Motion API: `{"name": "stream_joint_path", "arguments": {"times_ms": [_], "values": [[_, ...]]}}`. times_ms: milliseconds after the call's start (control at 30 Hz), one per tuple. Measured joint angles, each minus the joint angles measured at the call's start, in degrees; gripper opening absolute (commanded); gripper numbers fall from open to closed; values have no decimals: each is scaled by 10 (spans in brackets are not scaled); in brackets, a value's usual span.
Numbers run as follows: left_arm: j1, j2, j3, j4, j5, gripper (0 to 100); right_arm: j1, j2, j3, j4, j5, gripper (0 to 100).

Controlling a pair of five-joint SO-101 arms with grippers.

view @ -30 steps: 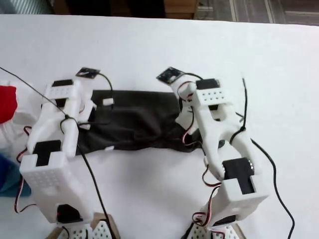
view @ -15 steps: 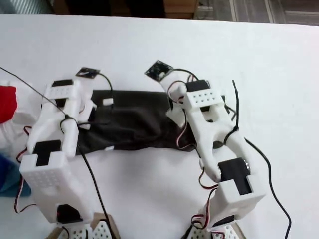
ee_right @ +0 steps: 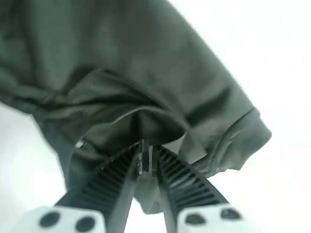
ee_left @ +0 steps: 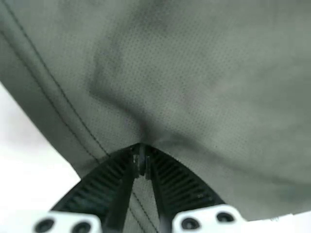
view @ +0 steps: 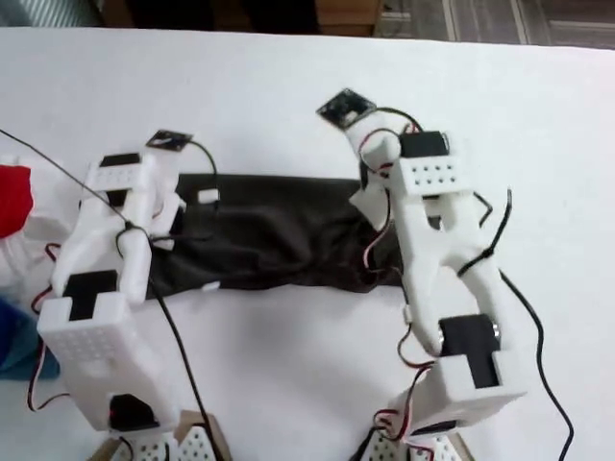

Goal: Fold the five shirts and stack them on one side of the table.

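Pinched shut, the left pincer [ee_left: 141, 162] is nipping a small pucker of the dark grey fabric shirt [view: 269, 230] beside a stitched hem. Its arm is stretching out from the near edge of the white counter [view: 288, 77] and angling down over the shirt's left end. The right arm is leaning the same way over the other end. There the right pincer [ee_right: 145, 160] is clamping tight on a bunched fold. The shirt is lying as a long folded band across the counter's middle.
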Motion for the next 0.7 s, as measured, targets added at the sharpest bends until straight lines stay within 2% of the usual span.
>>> {"name": "stream_joint_path", "arguments": {"times_ms": [133, 267, 467, 700], "values": [[0, 0, 0, 0, 0, 24, -18, -4, 25, 15, 0, 20], [0, 0, 0, 0, 0, 24, -43, -4, 89, -21, 0, 20], [0, 0, 0, 0, 0, 24, -41, -4, 165, -72, -2, 20], [0, 0, 0, 0, 0, 24, -41, -4, 184, -141, -2, 20]]}}
